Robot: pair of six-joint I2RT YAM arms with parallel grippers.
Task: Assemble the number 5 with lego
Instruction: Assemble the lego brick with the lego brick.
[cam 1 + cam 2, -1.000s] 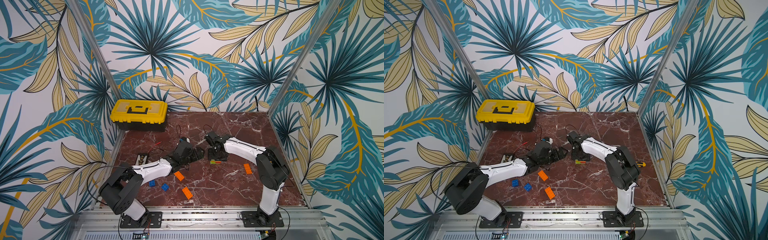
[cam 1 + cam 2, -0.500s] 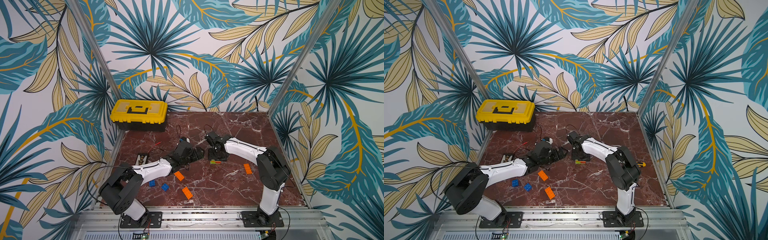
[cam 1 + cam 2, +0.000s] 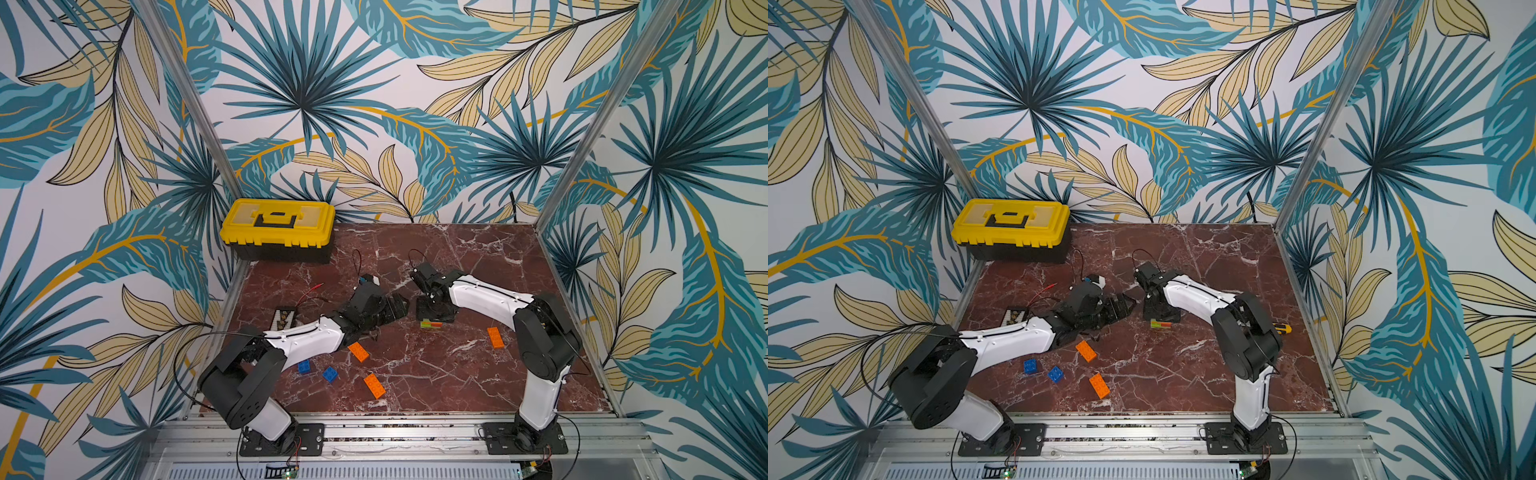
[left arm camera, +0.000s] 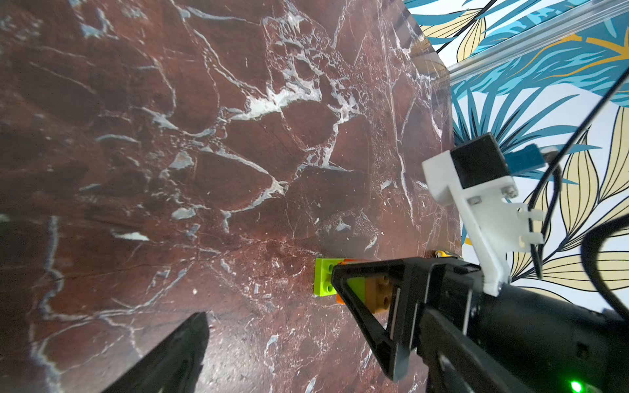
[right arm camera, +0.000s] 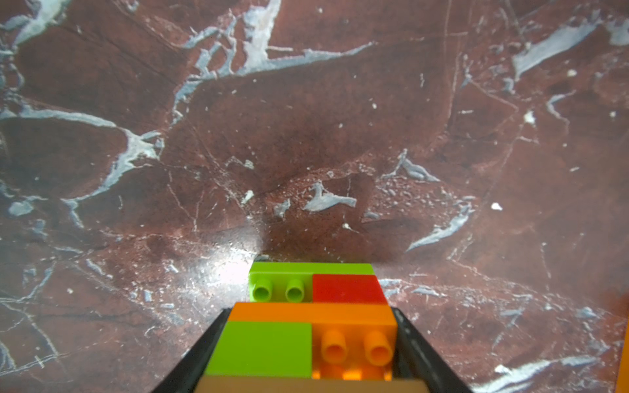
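right gripper point(image 3: 435, 312) clamped on the green-orange-red-tan brick cluster point(image 5: 306, 316), left gripper point(image 3: 397, 307) spread wide and empty, near it

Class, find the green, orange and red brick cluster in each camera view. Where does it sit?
In a top view: brick cluster mid-table, at the right arm's tip.
In a top view: the same spot.
Left wrist: lower middle, partly hidden.
Right wrist: bottom centre, close up.
Shared landmark: the right tool around it.
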